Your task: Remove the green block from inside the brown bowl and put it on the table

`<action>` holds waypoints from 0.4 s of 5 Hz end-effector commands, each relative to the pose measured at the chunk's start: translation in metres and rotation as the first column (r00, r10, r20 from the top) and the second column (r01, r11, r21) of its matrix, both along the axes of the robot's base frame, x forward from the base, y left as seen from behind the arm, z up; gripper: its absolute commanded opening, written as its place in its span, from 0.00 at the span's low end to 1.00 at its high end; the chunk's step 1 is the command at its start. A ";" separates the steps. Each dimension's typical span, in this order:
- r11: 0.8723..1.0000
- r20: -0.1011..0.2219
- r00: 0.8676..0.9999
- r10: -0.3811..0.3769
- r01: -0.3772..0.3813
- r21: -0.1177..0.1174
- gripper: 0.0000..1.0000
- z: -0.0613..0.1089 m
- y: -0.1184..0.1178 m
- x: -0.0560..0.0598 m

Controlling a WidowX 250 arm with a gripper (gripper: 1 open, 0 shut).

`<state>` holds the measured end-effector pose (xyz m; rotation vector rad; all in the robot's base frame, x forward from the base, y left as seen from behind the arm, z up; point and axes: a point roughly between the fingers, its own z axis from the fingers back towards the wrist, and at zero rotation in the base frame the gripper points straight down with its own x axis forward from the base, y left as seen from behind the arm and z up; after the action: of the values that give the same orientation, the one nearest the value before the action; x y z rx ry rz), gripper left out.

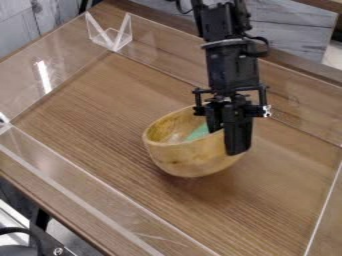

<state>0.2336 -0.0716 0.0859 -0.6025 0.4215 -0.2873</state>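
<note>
green block (201,131) inside brown bowl (193,145)

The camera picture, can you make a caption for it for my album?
A black end effector reaches into a tan bowl with a green block inside.

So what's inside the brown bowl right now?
Inside the brown bowl the green block shows in part, right beside the claw. The claw and the bowl's near wall cover the rest, so anything lower down can't be seen.

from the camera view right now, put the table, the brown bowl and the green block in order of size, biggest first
1. table
2. brown bowl
3. green block, partly hidden, so judged on what shows
</note>
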 end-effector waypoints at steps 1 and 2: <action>1.000 0.012 1.000 0.001 -0.001 -0.005 0.00 0.008 0.006 0.000; 1.000 0.008 1.000 -0.003 0.003 -0.011 0.00 0.011 0.009 0.000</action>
<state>0.2330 -0.0655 0.0900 -0.6149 0.4345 -0.2901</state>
